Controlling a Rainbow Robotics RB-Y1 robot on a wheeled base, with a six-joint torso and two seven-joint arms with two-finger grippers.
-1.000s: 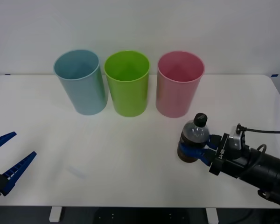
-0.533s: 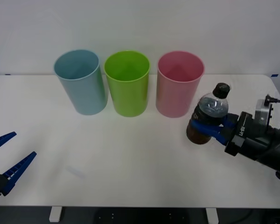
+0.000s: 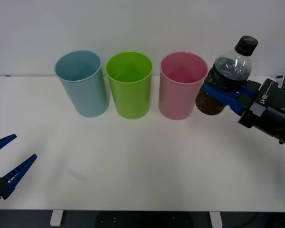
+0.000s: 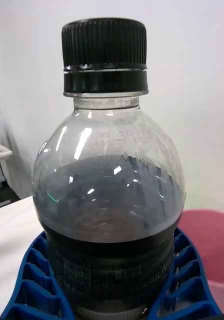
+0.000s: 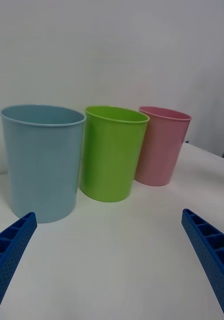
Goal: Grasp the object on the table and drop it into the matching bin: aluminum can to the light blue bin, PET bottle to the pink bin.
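My right gripper [image 3: 223,92] is shut on the PET bottle [image 3: 226,78], a small clear bottle with dark liquid and a black cap, held tilted in the air just right of the pink bin [image 3: 183,85]. Up close, the bottle [image 4: 109,200] sits between the blue ribbed fingers [image 4: 29,280], with the pink bin's rim [image 4: 207,220] behind it. The light blue bin [image 3: 82,83] stands at the left of the row. My left gripper [image 3: 7,159] hangs open over the front left of the white table [image 3: 142,161].
A lime green bin [image 3: 129,84] stands between the light blue and pink bins. All three show in the left wrist view: light blue bin [image 5: 41,160], green bin [image 5: 113,152], pink bin [image 5: 162,145]. A white wall runs behind the table.
My right gripper has lifted the bottle off the table and carried it up and back, from the front right to rim height beside the pink bin. The left arm has not moved.
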